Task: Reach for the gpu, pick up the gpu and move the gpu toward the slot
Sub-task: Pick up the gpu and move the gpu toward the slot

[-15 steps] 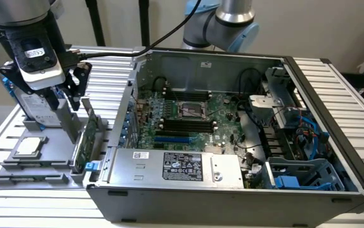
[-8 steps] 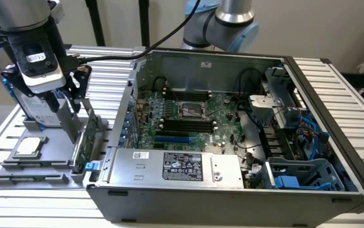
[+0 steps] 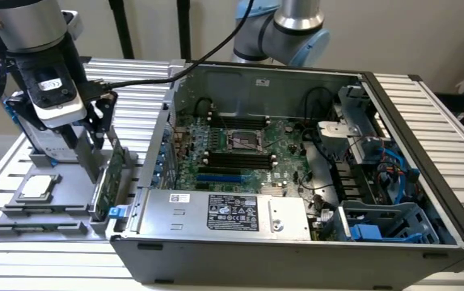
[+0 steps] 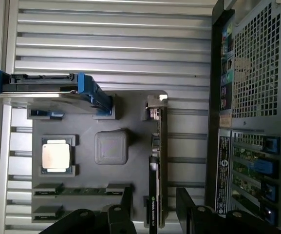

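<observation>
The gpu is a thin green card standing on its edge in the grey holder, just beside the open computer case on the exterior view's left. In the wrist view the gpu shows edge-on, its silver bracket at the far end. My gripper hangs over the card, open. Its two black fingers straddle the card's near end with a gap on each side, gripper. The blue slot lies on the motherboard inside the case.
On the same holder sit a silver hard drive with blue rails, a square processor chip and a memory stick. The case's rear wall rises close beside the card. A power supply fills the case's near side.
</observation>
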Available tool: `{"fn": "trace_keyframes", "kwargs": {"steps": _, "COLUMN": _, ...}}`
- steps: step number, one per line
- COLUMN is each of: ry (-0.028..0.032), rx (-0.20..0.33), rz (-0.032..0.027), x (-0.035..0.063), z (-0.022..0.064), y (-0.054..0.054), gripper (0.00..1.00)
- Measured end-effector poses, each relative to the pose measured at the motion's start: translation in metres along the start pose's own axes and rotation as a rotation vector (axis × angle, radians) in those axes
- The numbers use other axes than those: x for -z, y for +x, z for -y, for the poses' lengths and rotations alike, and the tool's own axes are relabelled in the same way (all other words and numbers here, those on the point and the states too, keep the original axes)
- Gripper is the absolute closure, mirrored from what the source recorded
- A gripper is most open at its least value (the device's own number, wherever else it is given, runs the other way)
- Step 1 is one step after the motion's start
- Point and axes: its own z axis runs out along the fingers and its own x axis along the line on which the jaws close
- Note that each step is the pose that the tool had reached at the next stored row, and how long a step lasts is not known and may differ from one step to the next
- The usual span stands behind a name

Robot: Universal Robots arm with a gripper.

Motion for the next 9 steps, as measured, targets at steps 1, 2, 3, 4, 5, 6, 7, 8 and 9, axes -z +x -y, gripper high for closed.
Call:
{"fn": "trace_keyframes", "kwargs": {"steps": 1, "ry": 0.0, "rx": 0.0, "rz": 0.0, "x": -0.0018, "z": 0.0, "y": 0.0, "gripper": 0.52}}
{"fn": "trace_keyframes", "kwargs": {"steps": 2, "ry": 0.0, "rx": 0.0, "rz": 0.0001, "x": -0.0036, "z": 0.0001, "y": 0.0, "gripper": 0.52}}
{"fn": "trace_keyframes", "kwargs": {"steps": 3, "ry": 0.0, "rx": 0.0, "rz": 0.0, "x": -0.0054, "z": 0.0001, "y": 0.0, "gripper": 0.52}}
{"fn": "trace_keyframes", "kwargs": {"steps": 4, "ry": 0.0, "rx": 0.001, "rz": 0.0, "x": -0.0072, "z": 0.0002, "y": 0.0, "gripper": 0.52}}
{"fn": "trace_keyframes", "kwargs": {"steps": 5, "ry": -0.0001, "rx": 0.001, "rz": 0.0001, "x": -0.0091, "z": 0.0002, "y": 0.0, "gripper": 0.52}}
{"fn": "trace_keyframes", "kwargs": {"steps": 6, "ry": -0.0001, "rx": 0.0, "rz": 0.0004, "x": -0.011, "z": 0.0003, "y": 0.001, "gripper": 0.52}}
{"fn": "trace_keyframes", "kwargs": {"steps": 7, "ry": 0.0, "rx": 0.0, "rz": 0.0009, "x": -0.0127, "z": 0.0003, "y": 0.001, "gripper": 0.52}}
{"fn": "trace_keyframes", "kwargs": {"steps": 8, "ry": 0.0, "rx": -0.001, "rz": 0.0018, "x": -0.0146, "z": 0.0004, "y": 0.001, "gripper": 0.52}}
{"fn": "trace_keyframes", "kwargs": {"steps": 9, "ry": 0.0, "rx": -0.003, "rz": 0.0025, "x": -0.0163, "z": 0.0004, "y": 0.001, "gripper": 0.52}}
